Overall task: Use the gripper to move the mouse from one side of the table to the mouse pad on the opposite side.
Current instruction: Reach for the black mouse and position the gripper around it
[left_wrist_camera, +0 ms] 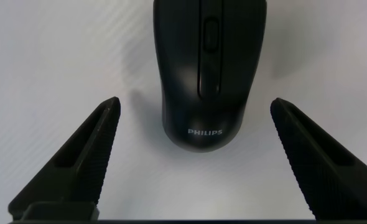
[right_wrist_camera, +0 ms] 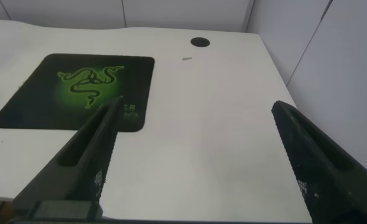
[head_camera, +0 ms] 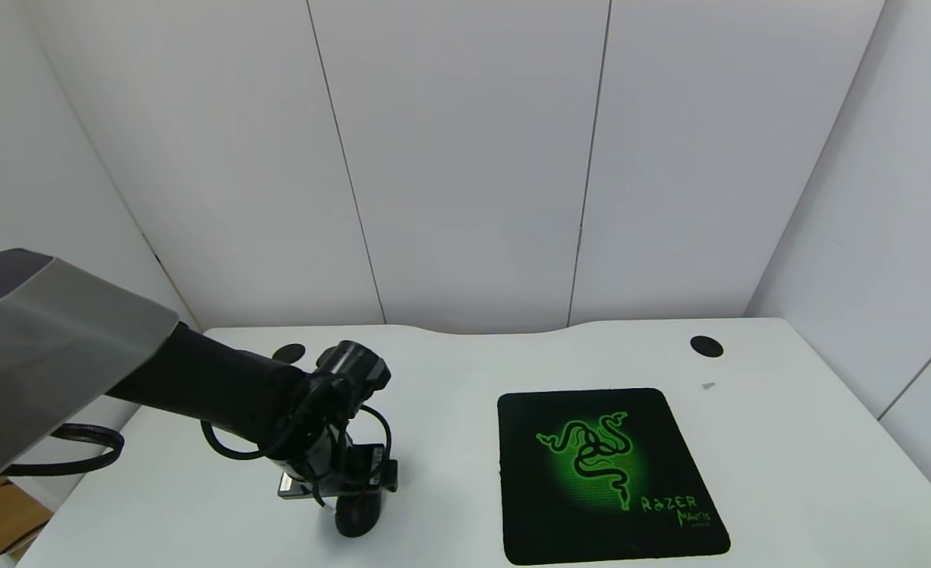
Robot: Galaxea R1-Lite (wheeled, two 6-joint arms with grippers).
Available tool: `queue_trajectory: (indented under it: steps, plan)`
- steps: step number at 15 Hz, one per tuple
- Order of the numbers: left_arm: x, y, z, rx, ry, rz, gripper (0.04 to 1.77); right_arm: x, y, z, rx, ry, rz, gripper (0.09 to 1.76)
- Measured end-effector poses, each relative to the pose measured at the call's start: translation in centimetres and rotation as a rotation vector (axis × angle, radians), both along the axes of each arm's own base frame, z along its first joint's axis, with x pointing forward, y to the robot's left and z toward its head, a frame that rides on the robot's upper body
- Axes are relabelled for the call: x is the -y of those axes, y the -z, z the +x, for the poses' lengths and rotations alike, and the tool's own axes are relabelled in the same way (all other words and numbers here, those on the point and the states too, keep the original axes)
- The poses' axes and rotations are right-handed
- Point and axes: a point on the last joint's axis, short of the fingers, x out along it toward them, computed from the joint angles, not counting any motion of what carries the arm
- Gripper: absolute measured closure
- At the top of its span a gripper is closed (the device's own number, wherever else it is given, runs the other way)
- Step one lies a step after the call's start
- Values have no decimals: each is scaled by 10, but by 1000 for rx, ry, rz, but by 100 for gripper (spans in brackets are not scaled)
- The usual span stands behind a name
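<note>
The black Philips mouse lies on the white table at the front left; in the head view it shows partly under my left gripper. In the left wrist view the left gripper is open, its fingers standing wide on both sides of the mouse's lettered end without touching it. The black mouse pad with the green snake logo lies on the right half of the table. My right gripper is open and empty, off the table's right front, looking over the pad.
Two round black grommets sit near the back edge, one at the left behind my left arm and one at the right. White wall panels enclose the table at the back and sides. A small grey mark lies beside the pad.
</note>
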Motion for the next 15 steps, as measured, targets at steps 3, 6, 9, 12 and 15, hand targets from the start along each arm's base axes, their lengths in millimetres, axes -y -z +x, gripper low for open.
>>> queue_trajectory:
  steps: [3,6,9,12,15]
  plan:
    - [0,2,0,-1,-2,-1,9,0,0,0,0,0,0,14]
    - [1,2,0,-2,-5,-2,9,0,0,0,0,0,0,14]
    - [1,3,3,22,-6,-12,9,0,0,0,0,0,0,14]
    - [1,7,3,39,-7,-18,9,0,0,0,0,0,0,14]
    - [1,9,2,34,-8,-15,9,0,0,0,0,0,0,14]
